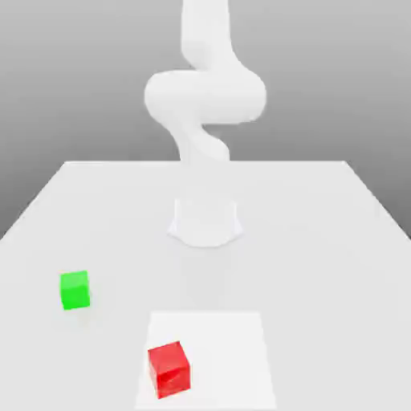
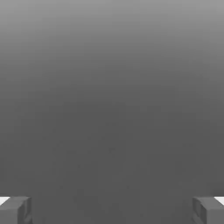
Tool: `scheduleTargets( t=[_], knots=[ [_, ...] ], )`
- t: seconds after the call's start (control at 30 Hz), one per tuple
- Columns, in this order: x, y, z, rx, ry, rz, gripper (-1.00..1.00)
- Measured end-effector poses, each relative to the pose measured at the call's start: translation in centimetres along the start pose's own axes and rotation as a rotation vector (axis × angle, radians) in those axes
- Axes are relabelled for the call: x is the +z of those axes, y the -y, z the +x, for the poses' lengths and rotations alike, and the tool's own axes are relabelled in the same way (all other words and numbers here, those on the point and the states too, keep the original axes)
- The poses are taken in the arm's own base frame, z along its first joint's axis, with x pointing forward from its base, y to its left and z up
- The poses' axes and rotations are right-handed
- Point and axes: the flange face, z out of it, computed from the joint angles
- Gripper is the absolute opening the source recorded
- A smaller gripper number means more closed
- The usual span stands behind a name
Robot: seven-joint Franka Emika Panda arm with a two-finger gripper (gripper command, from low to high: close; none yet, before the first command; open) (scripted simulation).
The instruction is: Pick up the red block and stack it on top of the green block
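I find my gripper [image 2: 112, 210] with its jaws parted wide in the hand view, one finger at each side and nothing between them; no block is grasped. In the exterior view my arm [image 1: 205, 96] stands raised behind the work area, its base [image 1: 205, 225] on the table [image 1: 321, 265]. The red block [image 1: 169, 370] rests on the pale square [image 1: 229, 361] laid out toward the near edge, on the portion nearer the exterior view's left, turned slightly askew to the square's sides. The green block [image 1: 75, 290] sits on the bare table farther toward the exterior view's left, outside the square, upright and with nothing on top. The two blocks are well apart. Assessed against the task, no part of the stack is done: the red block is neither gripped nor lifted. Outstanding items, in my judgement: reach over the red block, align my jaws with its turned faces, close, lift, carry it across to the green block, lower it squarely, release and back away. I judge the skewed angle a risk for an uneven grip, and the green block's small top would allow little error when I set the red one down.
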Motion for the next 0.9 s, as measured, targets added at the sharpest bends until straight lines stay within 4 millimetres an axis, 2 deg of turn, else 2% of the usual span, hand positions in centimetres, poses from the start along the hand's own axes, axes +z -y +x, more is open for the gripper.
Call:
scheduleTargets(
  t=[0.1,0.2,0.33,0.47,0.67,0.8,0.9],
  knots=[
    [6.6,-0.7,-0.4,0.119,0.014,-0.109,0.0],
    [12.7,-2.3,-1.0,0.234,0.027,-0.208,0.0],
    [20.3,-5.5,-2.2,0.39,0.046,-0.333,0.0],
    [26.9,-9.6,-4.1,0.55,0.068,-0.45,0.0],
    [34.9,-16.6,-8.2,0.802,0.108,-0.616,0.0],
    [38.8,-20.8,-12.1,0.97,0.145,-0.718,0.0],
    [41.5,-22.8,-13.9,1.009,0.153,-0.738,0.0]
  ],
)
